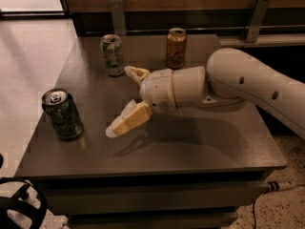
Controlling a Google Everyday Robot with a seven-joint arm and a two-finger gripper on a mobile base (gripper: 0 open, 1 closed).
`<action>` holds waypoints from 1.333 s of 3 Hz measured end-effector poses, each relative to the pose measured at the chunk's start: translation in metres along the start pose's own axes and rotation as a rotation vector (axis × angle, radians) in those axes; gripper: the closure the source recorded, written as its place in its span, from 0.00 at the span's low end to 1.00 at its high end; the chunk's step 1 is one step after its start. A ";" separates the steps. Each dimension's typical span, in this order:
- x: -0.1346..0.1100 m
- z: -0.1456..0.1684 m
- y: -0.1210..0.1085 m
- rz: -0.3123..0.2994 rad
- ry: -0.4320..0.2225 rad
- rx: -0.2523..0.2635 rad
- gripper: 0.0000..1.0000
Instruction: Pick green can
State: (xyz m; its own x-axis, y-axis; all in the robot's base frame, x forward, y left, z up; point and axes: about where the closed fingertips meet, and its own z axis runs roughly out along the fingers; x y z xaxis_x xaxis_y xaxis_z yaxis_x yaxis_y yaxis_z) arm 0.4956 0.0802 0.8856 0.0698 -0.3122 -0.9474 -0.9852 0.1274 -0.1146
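The green can (62,114), dark mottled green with a silver top and pull tab, stands upright near the front left corner of the dark table (200,147). My gripper (119,100) is over the middle of the table, to the right of the can and apart from it. Its two cream fingers are spread wide, one pointing toward the back left and one (125,123) toward the can, with nothing between them. The white arm (248,82) reaches in from the right.
A pale white-and-green can (113,55) stands at the back left, just behind the upper finger. An orange can (176,48) stands at the back centre. A wooden wall with metal brackets (255,18) runs behind the table. The floor lies to the left.
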 end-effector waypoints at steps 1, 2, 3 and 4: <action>-0.011 0.027 0.011 -0.015 -0.042 -0.059 0.00; -0.018 0.051 0.023 -0.010 -0.073 -0.109 0.00; -0.019 0.074 0.037 0.008 -0.100 -0.156 0.00; -0.019 0.091 0.045 0.023 -0.138 -0.177 0.17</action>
State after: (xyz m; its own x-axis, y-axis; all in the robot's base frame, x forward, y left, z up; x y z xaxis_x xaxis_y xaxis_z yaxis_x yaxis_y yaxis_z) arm 0.4639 0.1776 0.8713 0.0556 -0.1776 -0.9825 -0.9980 -0.0380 -0.0496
